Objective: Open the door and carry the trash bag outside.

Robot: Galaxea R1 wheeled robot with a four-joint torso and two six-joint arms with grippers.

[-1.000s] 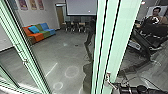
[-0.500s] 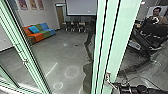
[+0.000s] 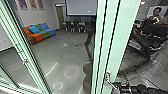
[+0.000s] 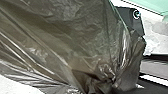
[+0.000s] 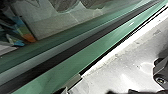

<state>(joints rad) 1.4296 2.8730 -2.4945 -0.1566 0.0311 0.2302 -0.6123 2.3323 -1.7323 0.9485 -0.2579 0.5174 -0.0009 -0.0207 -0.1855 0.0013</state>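
Note:
Dark, translucent and crinkled, the trash bag (image 4: 57, 37) spreads large across the left wrist view. Its folds draw together into a bunch where my left gripper (image 4: 105, 83) is shut on it. At the lower right of the head view, my right gripper (image 3: 120, 88) is beside the metal handle (image 3: 109, 79) on the pale green door frame (image 3: 110, 42); whether they touch is unclear. The right wrist view shows a green-edged glass panel (image 5: 100, 50) close by, crossed by a dark strip.
Another green-framed glass panel (image 3: 27, 57) with a handle stands at left. Behind the glass are a grey floor (image 3: 60, 50), a colourful sofa (image 3: 38, 32) and several chairs below a screen (image 3: 81, 7). A person (image 3: 156, 16) is at the upper right, near dark equipment (image 3: 140, 43).

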